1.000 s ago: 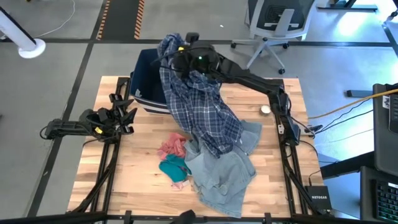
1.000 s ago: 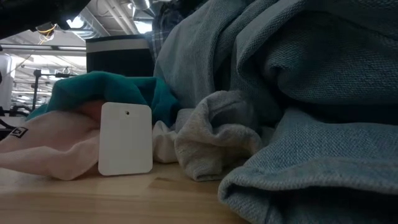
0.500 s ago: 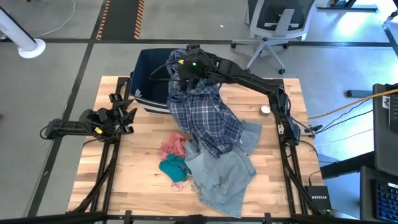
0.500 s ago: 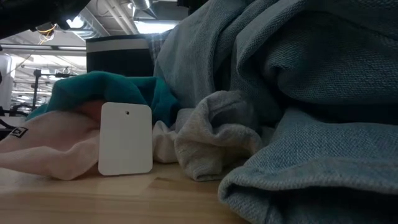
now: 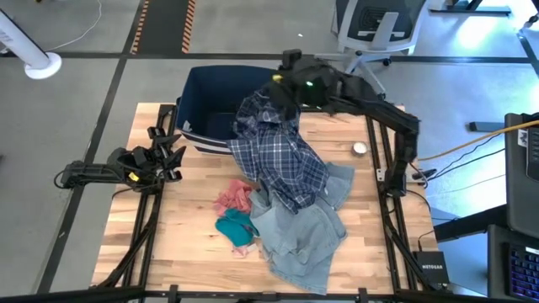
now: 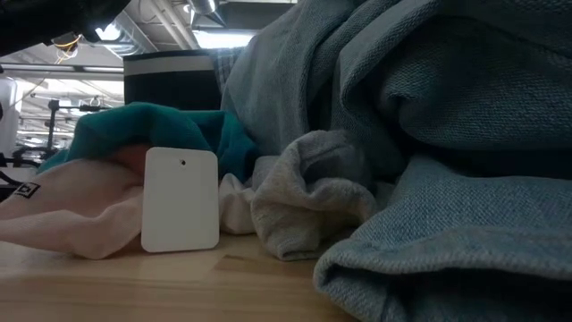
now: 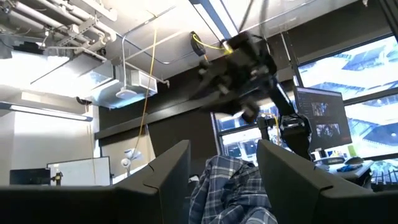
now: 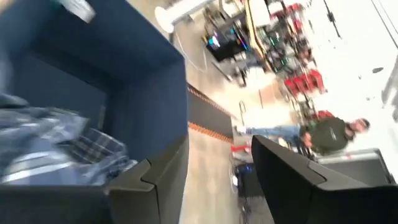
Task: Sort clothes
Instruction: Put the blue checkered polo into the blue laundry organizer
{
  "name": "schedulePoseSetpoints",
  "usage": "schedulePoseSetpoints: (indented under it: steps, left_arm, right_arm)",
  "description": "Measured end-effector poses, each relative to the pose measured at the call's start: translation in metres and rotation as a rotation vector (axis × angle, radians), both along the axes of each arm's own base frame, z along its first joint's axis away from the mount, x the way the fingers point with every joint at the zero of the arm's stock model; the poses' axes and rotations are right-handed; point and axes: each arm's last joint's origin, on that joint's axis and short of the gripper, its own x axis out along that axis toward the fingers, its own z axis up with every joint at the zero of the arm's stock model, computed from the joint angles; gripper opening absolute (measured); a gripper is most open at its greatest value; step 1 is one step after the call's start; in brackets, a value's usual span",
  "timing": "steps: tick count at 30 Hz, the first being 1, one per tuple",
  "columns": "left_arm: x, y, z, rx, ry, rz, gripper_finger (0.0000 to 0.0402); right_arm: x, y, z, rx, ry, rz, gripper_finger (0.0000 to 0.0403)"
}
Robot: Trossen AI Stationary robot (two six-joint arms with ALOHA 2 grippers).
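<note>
Clothes lie heaped across the middle of the wooden surface (image 5: pixel 168 252) as the right hand (image 5: pixel 290 84) hangs above the far edge, beside the navy fabric bin (image 5: pixel 210 105); its two dark fingers (image 8: pixel 158 180) stand apart with nothing between them. Just below that hand the navy-white plaid shirt (image 5: pixel 278 156) drapes over the bin's near right rim, its top bunched against the rim and its length running down toward the centre of the surface. Under the shirt's lower end spreads the pale blue-grey denim piece (image 5: pixel 299 236), reaching toward the near edge. Against its left side sit the pink piece (image 5: pixel 233 199) and, touching it on the near side, the teal piece (image 5: pixel 236 227). From table height a white card tag (image 6: pixel 180 199) stands in front of the pink and teal pieces, with a pale grey-white piece (image 6: pixel 304 201) tucked against the denim. The left hand (image 5: pixel 173 156) is held high at the left edge of the surface, well apart from the pile, fingers (image 7: pixel 161 180) parted and empty. A small round object (image 5: pixel 360 148) lies near the right edge. Beyond the bin, a person (image 8: pixel 333 134) stands in the room
</note>
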Motion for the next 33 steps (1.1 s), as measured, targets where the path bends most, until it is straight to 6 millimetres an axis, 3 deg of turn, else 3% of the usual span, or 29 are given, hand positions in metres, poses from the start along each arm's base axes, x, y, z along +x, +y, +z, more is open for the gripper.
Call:
schedulePoseSetpoints:
  steps: [3, 9, 15, 20, 26, 33]
  left_arm:
    - [0.0, 0.0, 0.0, 0.0, -0.001, 0.001, 0.018]
    - [0.0, 0.0, 0.0, 0.0, 0.0, 0.001, 0.018]
    - [0.0, 0.0, 0.0, -0.004, -0.002, -0.003, 0.018]
    - [0.0, 0.0, 0.0, -0.015, -0.005, -0.01, 0.018]
    - [0.0, 0.0, 0.0, -0.022, -0.007, -0.016, 0.018]
    - [0.0, 0.0, 0.0, -0.015, -0.004, -0.01, 0.018]
  right_arm:
    - [-0.015, 0.026, 0.004, 0.022, 0.053, 0.061, 0.0194]
    - [-0.039, 0.076, -0.007, 0.146, 0.226, 0.128, 0.0193]
    - [-0.053, 0.11, -0.035, 0.263, 0.422, 0.054, 0.0193]
    - [-0.05, 0.135, -0.062, 0.282, 0.497, 0.023, 0.0193]
    - [-0.049, 0.145, -0.104, 0.282, 0.656, -0.004, 0.0193]
    - [-0.071, 0.129, -0.128, 0.314, 0.727, -0.105, 0.0193]
